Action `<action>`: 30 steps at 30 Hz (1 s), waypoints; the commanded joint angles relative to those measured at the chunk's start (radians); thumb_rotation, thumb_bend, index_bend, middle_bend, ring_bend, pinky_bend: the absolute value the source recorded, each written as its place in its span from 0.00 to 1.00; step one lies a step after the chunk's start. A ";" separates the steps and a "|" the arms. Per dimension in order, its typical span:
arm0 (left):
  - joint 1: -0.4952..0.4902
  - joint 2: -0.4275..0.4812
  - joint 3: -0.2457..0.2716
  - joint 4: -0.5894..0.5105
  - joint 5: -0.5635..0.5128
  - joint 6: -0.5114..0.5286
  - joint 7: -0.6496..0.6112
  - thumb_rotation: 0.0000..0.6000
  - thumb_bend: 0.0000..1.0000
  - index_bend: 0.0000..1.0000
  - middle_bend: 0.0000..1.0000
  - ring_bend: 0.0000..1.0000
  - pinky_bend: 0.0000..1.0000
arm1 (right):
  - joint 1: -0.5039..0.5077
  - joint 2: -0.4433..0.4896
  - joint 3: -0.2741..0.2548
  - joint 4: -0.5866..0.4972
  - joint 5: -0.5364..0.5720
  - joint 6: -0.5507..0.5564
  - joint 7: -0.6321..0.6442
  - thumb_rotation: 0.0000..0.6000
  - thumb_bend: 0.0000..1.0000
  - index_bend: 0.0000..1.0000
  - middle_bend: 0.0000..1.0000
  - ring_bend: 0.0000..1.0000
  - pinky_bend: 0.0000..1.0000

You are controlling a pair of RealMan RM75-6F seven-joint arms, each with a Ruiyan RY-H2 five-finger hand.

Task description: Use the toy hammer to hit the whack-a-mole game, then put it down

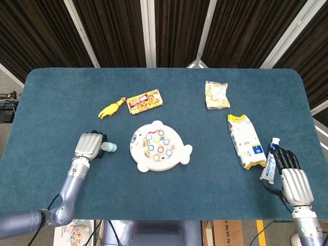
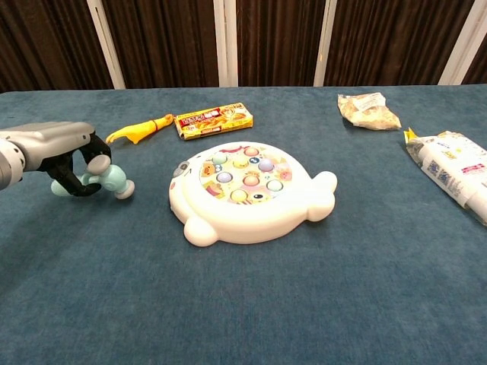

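The white whack-a-mole game [image 1: 160,146] [image 2: 247,190] with coloured pegs lies in the middle of the blue table. To its left, my left hand [image 1: 88,145] [image 2: 65,148] grips the handle of the pale teal toy hammer [image 1: 107,147] [image 2: 112,179], fingers curled round it. The hammer's head points toward the game, a short gap away, and sits just above the cloth. My right hand [image 1: 291,171] rests at the front right edge with its fingers stretched out, holding nothing; only the head view shows it.
A yellow rubber chicken [image 1: 111,108] [image 2: 141,129] and an orange snack box [image 1: 144,101] [image 2: 214,122] lie behind the game. A snack bag [image 1: 217,95] and a yellow-white packet [image 1: 246,141] lie to the right. A tube [image 1: 270,163] sits beside my right hand.
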 commanded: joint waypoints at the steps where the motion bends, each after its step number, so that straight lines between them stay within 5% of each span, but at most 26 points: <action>1: 0.000 0.002 -0.001 -0.004 0.006 -0.002 -0.011 1.00 0.75 0.62 0.46 0.33 0.47 | 0.000 0.000 0.000 0.000 0.000 0.000 -0.001 1.00 0.29 0.00 0.00 0.00 0.00; 20: -0.030 0.033 -0.026 -0.063 0.012 -0.014 -0.022 1.00 0.77 0.63 0.49 0.36 0.51 | 0.000 0.001 0.002 0.000 0.007 -0.004 0.003 1.00 0.29 0.00 0.00 0.00 0.00; 30: -0.140 0.086 -0.120 -0.163 -0.092 -0.025 0.094 1.00 0.80 0.63 0.50 0.37 0.51 | 0.001 0.002 0.003 -0.004 0.015 -0.010 0.010 1.00 0.29 0.00 0.00 0.00 0.00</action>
